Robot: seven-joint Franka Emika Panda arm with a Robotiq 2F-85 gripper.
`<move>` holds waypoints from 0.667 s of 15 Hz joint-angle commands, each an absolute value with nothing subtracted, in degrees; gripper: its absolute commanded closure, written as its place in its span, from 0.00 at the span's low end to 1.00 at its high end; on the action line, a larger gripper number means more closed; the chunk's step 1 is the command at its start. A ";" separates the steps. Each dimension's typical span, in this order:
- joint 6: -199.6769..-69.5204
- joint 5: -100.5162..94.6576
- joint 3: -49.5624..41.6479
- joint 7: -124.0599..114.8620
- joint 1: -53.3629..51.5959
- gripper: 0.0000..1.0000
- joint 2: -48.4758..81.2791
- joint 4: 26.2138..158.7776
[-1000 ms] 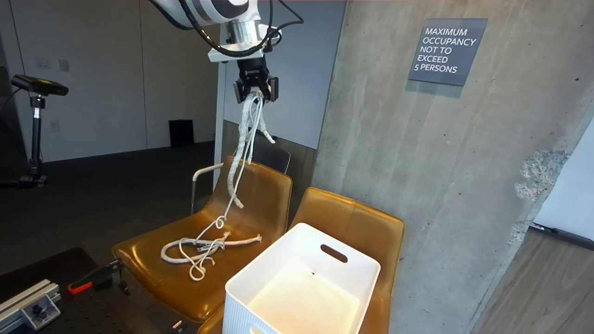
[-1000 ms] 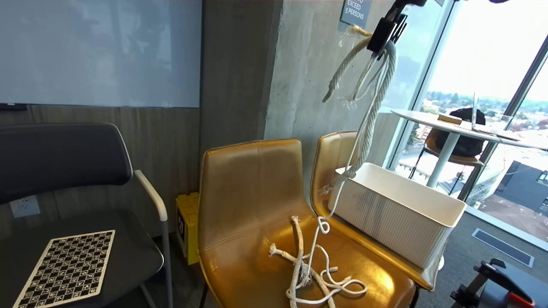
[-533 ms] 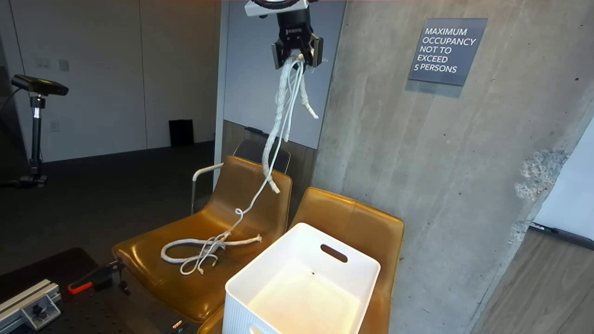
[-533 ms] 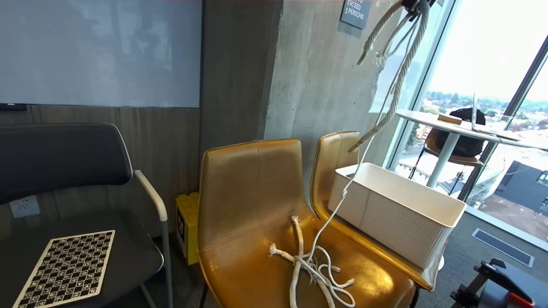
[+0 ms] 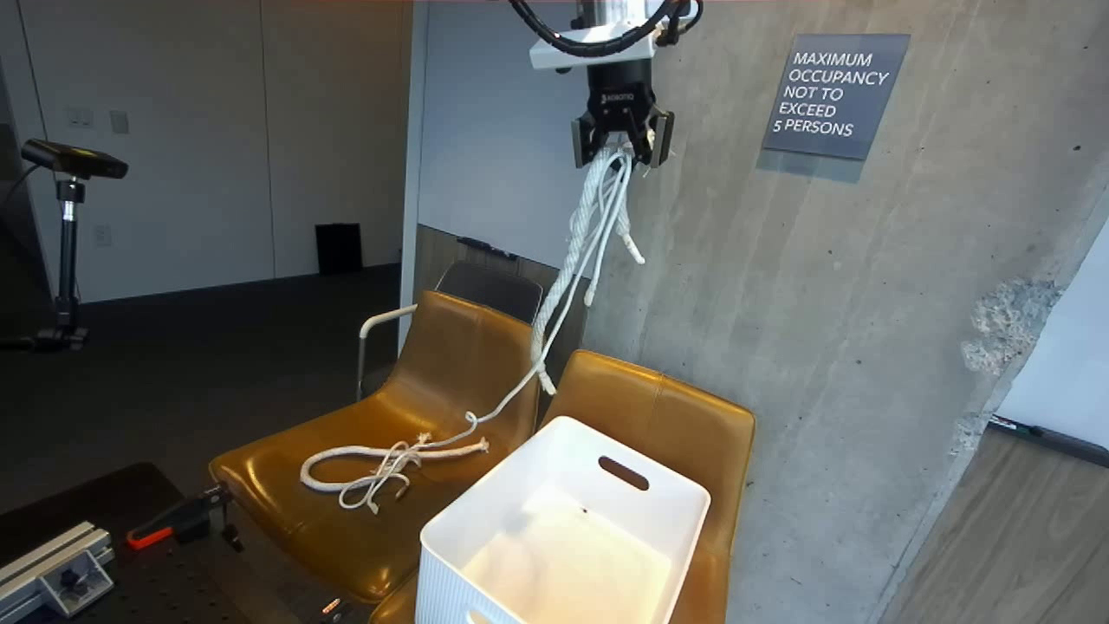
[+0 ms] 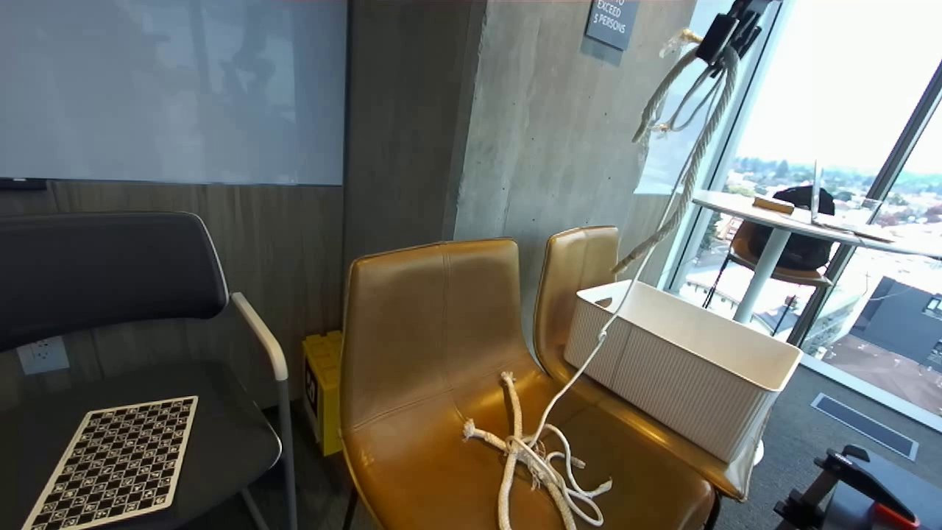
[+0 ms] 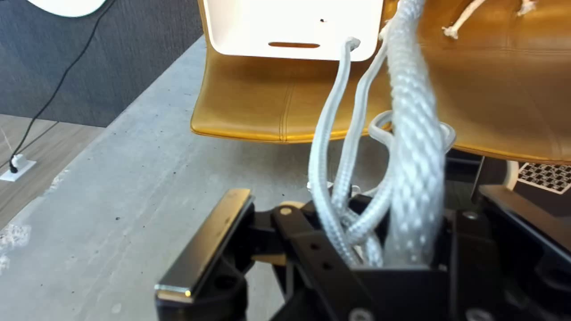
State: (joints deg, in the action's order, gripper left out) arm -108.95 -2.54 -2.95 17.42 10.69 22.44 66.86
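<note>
- Gripper [image 5: 621,160]: pinching the upper part of the white rope [image 5: 579,230]; strands dangle below it in both exterior views.
- Wrist view gives the close-up: one thick braid plus thinner strands between the black linkages. Exact contact line hidden.
- Frayed tip [image 6: 688,38] pokes out beside the gripper, clear in an exterior view.
- Thin cord [image 6: 602,336] runs from the gripper down to the rope pile [image 6: 517,446] on the brown chair [image 6: 434,316] seat. Wrist view catches just a couple of rope ends on that seat.
- White bin [image 5: 576,464]: floor visible here and at wrist; in an exterior view its ribbed wall [image 6: 662,383] hides the floor and the cord crosses its rim in line of sight.
- Stand-mounted camera [image 5: 74,160] in an exterior view only; yellow box [image 6: 324,397] and round table [image 6: 743,207] likewise, in an exterior view.
- Patterned board [image 6: 118,460] also edges into wrist view.
</note>
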 commanded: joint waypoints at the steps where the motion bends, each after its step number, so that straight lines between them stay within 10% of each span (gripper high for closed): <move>1: -109.90 -0.38 -3.37 22.25 14.69 1.00 25.24 66.18; 10: -116.88 -0.94 -3.61 26.46 18.85 1.00 31.86 76.65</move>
State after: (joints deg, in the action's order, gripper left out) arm -114.11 -1.75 -3.19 24.77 18.68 30.32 74.02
